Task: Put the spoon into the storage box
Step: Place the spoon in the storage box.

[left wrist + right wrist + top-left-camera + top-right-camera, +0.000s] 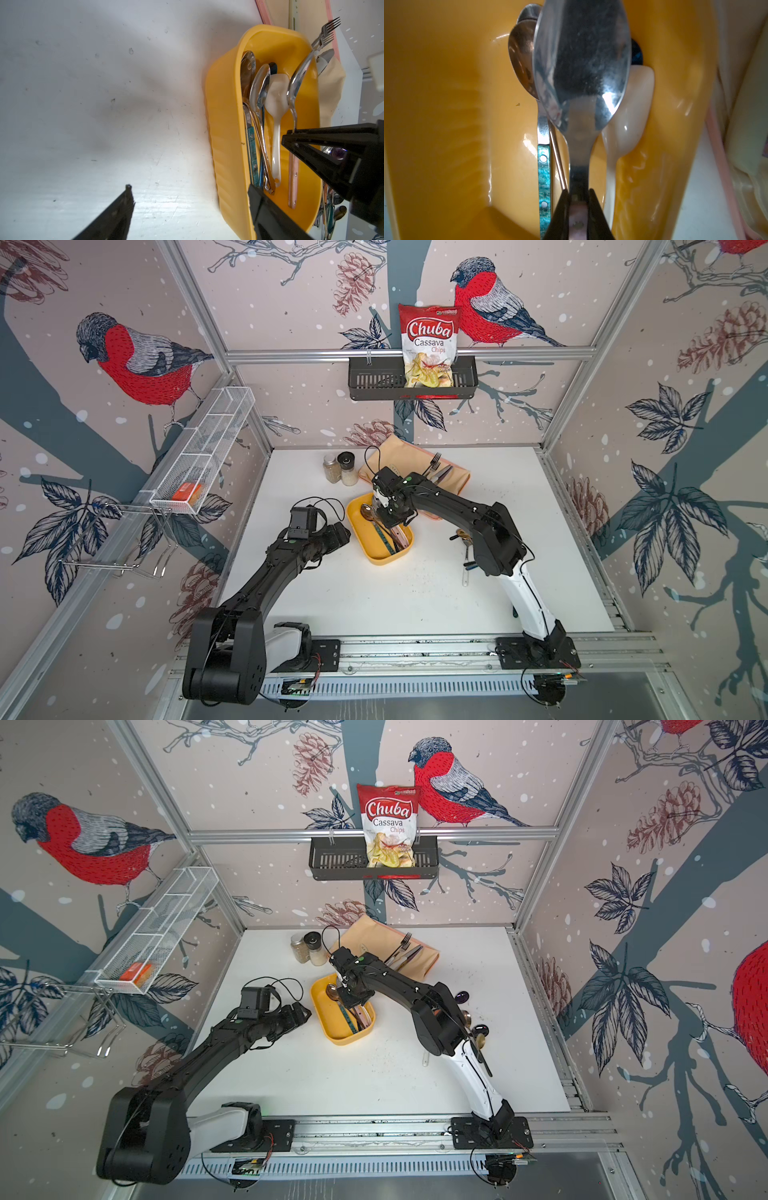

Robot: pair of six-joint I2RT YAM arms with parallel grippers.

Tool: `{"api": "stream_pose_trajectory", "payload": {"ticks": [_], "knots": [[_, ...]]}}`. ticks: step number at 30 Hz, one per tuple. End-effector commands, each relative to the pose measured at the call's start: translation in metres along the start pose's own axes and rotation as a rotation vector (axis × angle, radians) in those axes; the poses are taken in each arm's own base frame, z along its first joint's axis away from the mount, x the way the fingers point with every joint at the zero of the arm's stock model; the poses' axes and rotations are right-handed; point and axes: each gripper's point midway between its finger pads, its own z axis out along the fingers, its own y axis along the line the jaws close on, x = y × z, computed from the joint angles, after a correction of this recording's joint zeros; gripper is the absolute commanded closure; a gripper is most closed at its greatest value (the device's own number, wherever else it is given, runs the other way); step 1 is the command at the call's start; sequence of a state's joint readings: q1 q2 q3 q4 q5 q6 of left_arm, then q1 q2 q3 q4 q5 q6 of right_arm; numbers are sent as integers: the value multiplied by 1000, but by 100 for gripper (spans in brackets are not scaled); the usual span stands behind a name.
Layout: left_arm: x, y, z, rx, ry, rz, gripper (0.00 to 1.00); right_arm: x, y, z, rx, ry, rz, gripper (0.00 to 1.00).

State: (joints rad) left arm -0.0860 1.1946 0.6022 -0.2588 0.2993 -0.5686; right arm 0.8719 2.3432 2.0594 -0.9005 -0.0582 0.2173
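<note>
While the right end effector (578,194) grips it, spoon (581,62) overhangs storage box (436,104).

The storage box (436,124) is yellow, a handle (544,187) inside marbled teal, the soup spoon (637,99) seemingly off-white.

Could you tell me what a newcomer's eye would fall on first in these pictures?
The eye goes to the shallow yellow plastic tray in the middle of the white table, where the right gripper pinches a shiny steel spoon by its handle above several spoons already inside. Next comes the red-and-white Chuba Cassava Chips bag standing in the black slotted basket on the back wall.
</note>
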Motion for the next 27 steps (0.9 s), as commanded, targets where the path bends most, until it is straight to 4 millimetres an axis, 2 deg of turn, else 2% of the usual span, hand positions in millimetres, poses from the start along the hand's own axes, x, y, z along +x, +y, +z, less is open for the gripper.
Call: {"api": "stream_pose_trajectory", "payload": {"ticks": [1, 19, 27], "knots": [[-4, -3, -1, 16, -15, 11, 12, 2, 3, 6, -12, 7, 25, 90], [-5, -3, -3, 9, -16, 25, 12, 7, 3, 26, -8, 52, 36, 83], [-12, -3, -11, -17, -38, 66, 12, -1, 4, 17, 10, 32, 30, 70]]}}
